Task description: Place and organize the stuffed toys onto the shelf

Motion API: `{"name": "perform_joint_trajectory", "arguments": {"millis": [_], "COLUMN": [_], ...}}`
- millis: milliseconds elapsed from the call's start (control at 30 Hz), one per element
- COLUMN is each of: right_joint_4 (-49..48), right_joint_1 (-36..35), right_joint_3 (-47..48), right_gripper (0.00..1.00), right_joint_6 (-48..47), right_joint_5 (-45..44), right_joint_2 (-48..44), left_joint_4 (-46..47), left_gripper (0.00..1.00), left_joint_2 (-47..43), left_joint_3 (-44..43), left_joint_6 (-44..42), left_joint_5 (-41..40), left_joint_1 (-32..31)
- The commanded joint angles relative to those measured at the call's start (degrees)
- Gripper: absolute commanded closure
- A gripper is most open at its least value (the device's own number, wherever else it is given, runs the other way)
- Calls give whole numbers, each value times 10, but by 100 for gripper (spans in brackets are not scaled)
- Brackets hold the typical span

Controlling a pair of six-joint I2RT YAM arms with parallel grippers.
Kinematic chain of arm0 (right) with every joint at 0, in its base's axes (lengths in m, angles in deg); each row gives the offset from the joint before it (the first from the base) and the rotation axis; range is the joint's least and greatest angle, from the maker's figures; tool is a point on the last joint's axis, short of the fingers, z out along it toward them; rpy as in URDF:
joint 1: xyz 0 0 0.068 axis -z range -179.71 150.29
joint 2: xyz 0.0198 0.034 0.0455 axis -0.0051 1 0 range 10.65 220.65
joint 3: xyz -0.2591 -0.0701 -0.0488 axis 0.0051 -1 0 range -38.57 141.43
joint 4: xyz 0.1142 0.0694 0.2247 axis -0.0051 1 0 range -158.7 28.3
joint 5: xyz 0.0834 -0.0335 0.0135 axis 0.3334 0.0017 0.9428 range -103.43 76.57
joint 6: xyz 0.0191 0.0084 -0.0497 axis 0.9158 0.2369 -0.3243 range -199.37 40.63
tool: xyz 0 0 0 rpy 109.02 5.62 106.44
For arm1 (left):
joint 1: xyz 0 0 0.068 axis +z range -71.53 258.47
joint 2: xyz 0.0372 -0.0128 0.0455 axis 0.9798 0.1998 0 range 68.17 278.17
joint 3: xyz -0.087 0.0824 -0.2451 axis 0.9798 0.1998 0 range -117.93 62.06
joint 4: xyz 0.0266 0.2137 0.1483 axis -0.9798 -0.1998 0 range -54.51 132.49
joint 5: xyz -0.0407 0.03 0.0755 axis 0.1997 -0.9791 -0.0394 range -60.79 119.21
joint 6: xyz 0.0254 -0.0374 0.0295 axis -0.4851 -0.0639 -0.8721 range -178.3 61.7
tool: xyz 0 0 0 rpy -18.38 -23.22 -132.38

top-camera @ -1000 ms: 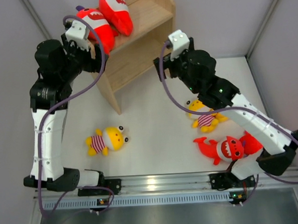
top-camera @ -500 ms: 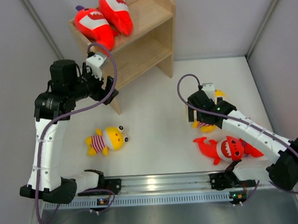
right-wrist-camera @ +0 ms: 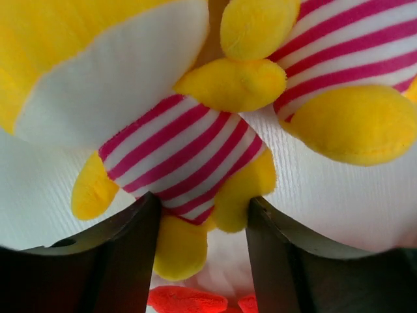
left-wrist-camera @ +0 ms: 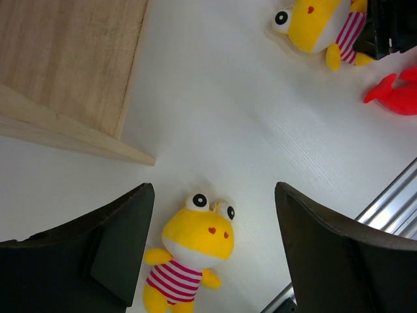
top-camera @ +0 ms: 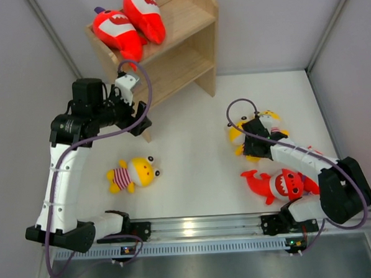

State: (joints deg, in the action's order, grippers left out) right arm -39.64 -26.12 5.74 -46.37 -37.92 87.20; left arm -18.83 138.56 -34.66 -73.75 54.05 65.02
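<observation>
A wooden shelf (top-camera: pixel 175 52) stood at the upper centre of the white table (top-camera: pixel 192 145), with two red shark plushes (top-camera: pixel 114 32) side by side on its top tier. The left pincer (top-camera: pixel 138 119) hung by the shelf's near front corner. One yellow plush (top-camera: pixel 134 174) lay at lower left. At right, the right pincer (top-camera: pixel 251 140) sat low among more yellow plushes (top-camera: pixel 270 118), another red shark (top-camera: pixel 280 185) just below them.

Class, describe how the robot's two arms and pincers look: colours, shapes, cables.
Both arms have white link shells and black joint housings. A purple cable loops along the left arm and another along the right arm. The left pincer and right pincer are matte black with two broad fingers.
</observation>
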Motion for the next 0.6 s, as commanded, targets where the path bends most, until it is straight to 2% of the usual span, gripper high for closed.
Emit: {"name": "perform_joint_trajectory", "arguments": {"millis": [0, 33, 67, 133, 167, 200, 233, 567], "right_joint_4": [-82, -83, -84, -93, -97, -102, -101, -65], "right_joint_1": [8, 8, 8, 7, 8, 7, 7, -21], "right_joint_3": [-4, -5, -7, -12, -15, -14, -12, 138], "right_gripper": [49, 55, 67, 76, 89, 96, 100, 100], "right_joint_6": [4, 3, 2, -2, -12, -17, -21, -72], "right_joint_5": [18, 9, 6, -5, -6, -5, -2, 37], "right_joint_2": [18, 19, 18, 13, 4, 0, -3, -90], "left_joint_4": [7, 6, 7, 7, 7, 7, 7, -6], "left_gripper": [20, 20, 20, 20, 20, 20, 20, 26], "left_joint_2": [-2, -2, -1, 1, 4, 4, 5, -2], "left_joint_3": [4, 10, 14, 22, 29, 33, 36, 132], "left_joint_6": [-11, -11, -12, -13, -14, -16, -19, -56], "left_joint_5": [10, 7, 6, 2, 1, -2, -7, -101], "left_joint_1": [-3, -3, -3, -3, -3, -3, -3, -3]}}
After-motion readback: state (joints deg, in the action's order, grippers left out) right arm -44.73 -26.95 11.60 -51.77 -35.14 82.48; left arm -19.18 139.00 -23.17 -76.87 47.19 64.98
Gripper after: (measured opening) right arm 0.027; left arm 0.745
